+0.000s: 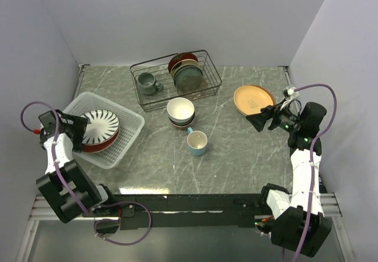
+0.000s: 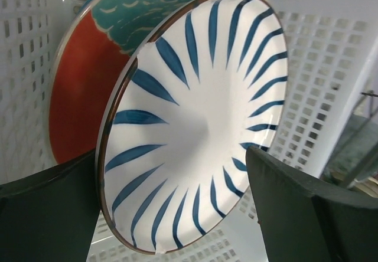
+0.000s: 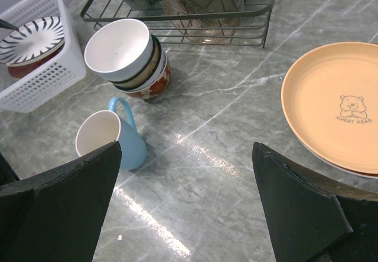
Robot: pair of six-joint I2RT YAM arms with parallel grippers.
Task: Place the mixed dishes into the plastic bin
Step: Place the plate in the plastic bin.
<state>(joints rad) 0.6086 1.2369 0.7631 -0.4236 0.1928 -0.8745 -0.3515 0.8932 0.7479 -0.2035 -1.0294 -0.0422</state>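
Striped plate (image 1: 100,126) in bin (image 1: 127,144) (bowls (image 1: 180,111) outside)

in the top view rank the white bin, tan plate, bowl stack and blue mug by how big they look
1. white bin
2. tan plate
3. bowl stack
4. blue mug, not far behind the bowls
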